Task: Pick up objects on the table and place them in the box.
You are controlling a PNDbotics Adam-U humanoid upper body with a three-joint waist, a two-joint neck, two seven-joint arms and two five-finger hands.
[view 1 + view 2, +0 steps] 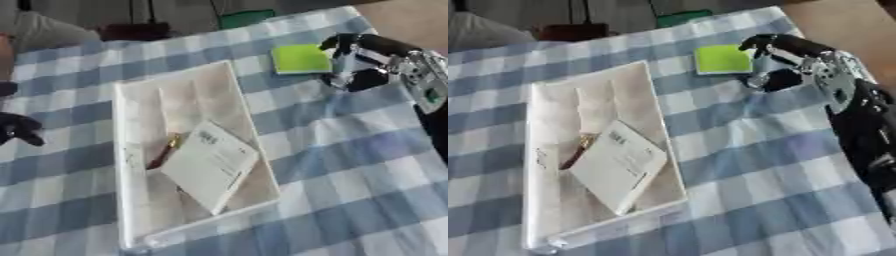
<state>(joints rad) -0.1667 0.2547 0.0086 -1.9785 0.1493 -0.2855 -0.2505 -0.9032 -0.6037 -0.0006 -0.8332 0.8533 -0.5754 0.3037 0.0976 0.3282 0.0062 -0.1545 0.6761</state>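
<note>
A white box (pixel 131 165) on the checked desk (pixel 350 165) holds a pale booklet (pixel 210 165) and a thin brown-and-gold stick (pixel 166 150), well to the left of the right robot hand (pixel 785 57). That robot hand, fingers curled, hovers just right of a green pad (pixel 722 59). The left robot hand (pixel 17 127) shows dark at the left edge; its fingers cannot be made out.

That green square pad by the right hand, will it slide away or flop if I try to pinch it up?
The green pad lies flat on the checked cloth, so it probably offers little edge to pinch. It looks thin and light, likely to slide if pushed, though cloth may drag on it. Its square outline suggests some stiffness. The right hand is beside it.
</note>
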